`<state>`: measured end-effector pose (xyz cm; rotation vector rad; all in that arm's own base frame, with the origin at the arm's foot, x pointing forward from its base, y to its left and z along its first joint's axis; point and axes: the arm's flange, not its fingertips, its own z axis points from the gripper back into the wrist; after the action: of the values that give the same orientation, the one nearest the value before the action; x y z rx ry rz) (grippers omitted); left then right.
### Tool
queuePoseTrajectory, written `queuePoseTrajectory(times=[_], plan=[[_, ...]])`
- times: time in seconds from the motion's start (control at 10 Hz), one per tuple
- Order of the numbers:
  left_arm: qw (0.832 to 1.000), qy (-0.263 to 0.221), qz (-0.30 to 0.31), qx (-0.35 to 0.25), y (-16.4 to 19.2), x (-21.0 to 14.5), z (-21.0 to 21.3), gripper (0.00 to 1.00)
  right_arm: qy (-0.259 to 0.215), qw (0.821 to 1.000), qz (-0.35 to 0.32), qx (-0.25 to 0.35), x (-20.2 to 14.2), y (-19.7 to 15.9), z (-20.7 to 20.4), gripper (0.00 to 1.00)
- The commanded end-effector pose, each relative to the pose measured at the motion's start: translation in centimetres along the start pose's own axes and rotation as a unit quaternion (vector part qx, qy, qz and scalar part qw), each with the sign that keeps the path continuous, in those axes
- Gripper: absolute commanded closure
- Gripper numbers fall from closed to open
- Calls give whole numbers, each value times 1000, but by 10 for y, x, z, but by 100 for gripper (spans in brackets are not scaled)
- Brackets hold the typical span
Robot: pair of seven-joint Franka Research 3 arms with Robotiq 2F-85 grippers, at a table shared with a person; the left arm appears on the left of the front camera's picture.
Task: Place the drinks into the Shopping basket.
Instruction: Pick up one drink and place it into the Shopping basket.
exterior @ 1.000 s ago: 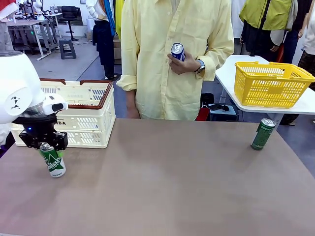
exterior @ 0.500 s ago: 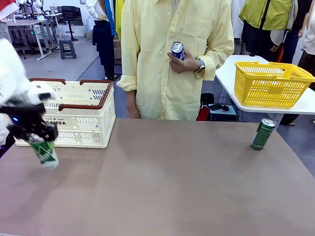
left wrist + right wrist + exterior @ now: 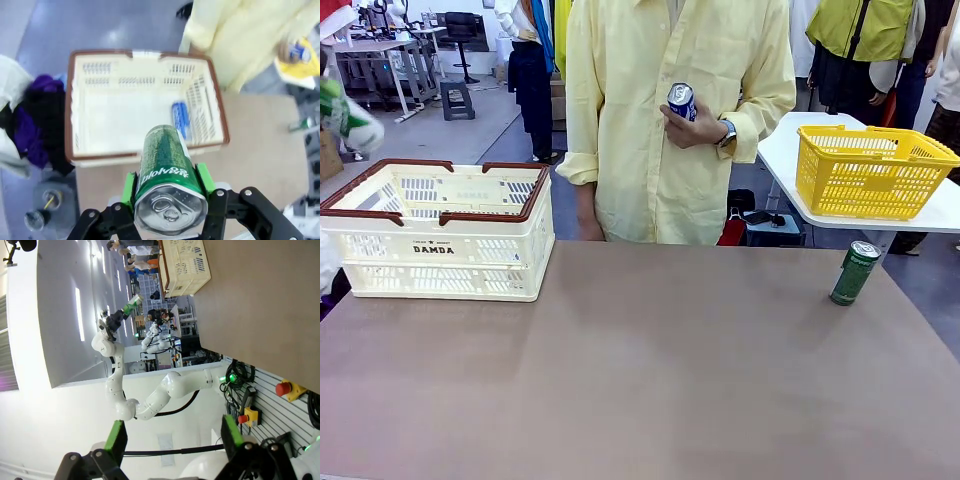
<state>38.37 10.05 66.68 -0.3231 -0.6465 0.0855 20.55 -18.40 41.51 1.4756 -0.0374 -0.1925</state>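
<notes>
Green can clamped in my left gripper, held high so it clears basket rim at 12 o'clock; right gripper gapes, idle.

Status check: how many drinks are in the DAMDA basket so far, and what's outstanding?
Done: one blue can lies inside the Shopping basket. In hand: the left tool is shut on the green-and-white can, held above the basket. Left: the dark green can standing on the table's right side, and the blue-and-white can in the person's hand. The right tool is open, holding nothing.
</notes>
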Motion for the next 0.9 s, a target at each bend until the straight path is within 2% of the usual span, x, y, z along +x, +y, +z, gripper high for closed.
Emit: queuePoseTrajectory(times=[0.0,0.1,0.2,0.5,0.6,0.7,0.8], plan=[[1000,11,-16,-17,-8,-6,-45,100,1,1000,3,1,0,2,1,0],[997,23,68,39,-12,-10,-55,100,1,1000,3,1,0,2,1,0],[1000,-7,7,-7,-2,5,-17,100,1,1000,3,1,0,2,1,0],[1000,-7,7,-7,-2,5,-17,100,1,1000,3,1,0,2,1,0],[1000,4,19,4,-4,2,-32,100,1,1000,3,1,0,2,1,0],[996,86,-24,1,-7,20,-62,100,1,1000,3,1,0,2,1,0],[993,116,-35,11,-8,31,-90,100,1,1000,3,1,0,2,1,0]])
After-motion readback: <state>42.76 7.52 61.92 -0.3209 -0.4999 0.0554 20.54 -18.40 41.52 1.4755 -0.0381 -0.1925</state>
